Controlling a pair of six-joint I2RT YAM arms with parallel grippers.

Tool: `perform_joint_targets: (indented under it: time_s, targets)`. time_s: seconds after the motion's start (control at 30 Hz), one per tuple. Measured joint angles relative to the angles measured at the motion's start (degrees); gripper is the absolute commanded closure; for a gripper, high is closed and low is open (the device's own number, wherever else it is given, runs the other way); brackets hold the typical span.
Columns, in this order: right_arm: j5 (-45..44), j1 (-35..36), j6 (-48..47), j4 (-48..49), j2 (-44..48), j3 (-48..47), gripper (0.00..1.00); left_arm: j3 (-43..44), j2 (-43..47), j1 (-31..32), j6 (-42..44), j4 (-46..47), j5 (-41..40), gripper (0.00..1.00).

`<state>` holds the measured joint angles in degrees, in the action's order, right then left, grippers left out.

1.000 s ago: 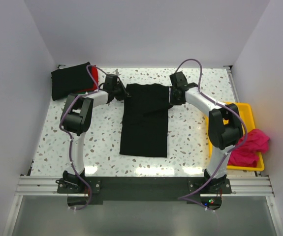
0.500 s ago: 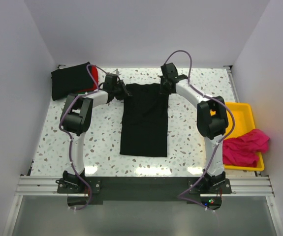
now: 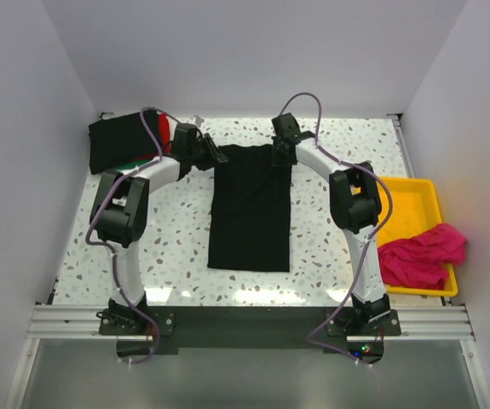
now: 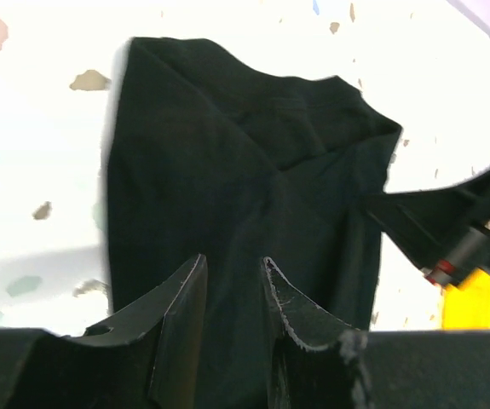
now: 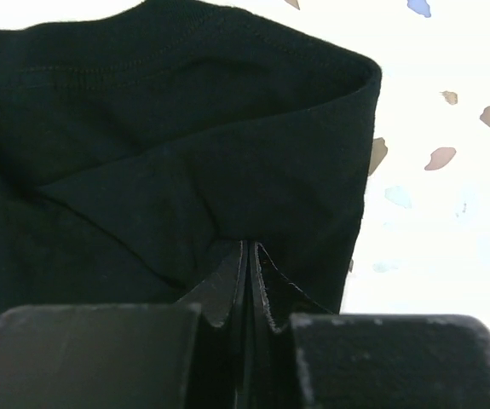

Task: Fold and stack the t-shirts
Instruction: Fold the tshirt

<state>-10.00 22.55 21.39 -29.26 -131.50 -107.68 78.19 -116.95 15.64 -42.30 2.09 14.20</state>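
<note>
The left gripper [image 4: 232, 266] has just let its jaws spread above the far left corner of the black t-shirt [image 3: 250, 209], which lies as a long strip in the middle of the tabletop [image 3: 168, 247]. The right gripper [image 5: 246, 247] has swung inward, bringing the sleeve over the body. Its jaws are pressed together and seem to be nipping cloth. With both sleeves tucked, I'd guess the crosswise fold comes next.

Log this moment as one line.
step: folding black t-shirt | left gripper: open, at far-left corner | right gripper: shut on shirt's far-right corner
</note>
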Motion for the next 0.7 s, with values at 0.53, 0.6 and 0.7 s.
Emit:
perform_joint_targets:
  time_s: [0.53,0.6,0.7]
  targets:
    - [0.07,-0.44,-0.66,-0.37,0.11,-0.96,0.46,-13.62,9.6,9.33,-0.2,2.12,2.75,0.67]
    - [0.04,-0.7,-0.37,-1.14,1.81,-0.26,0.46,-15.98,12.04,9.25,-0.59,2.23,2.8,0.67]
    - [0.2,-0.98,0.66,-2.01,8.11,4.31,0.46,-20.48,18.1,9.18,-1.2,1.55,1.49,0.64]
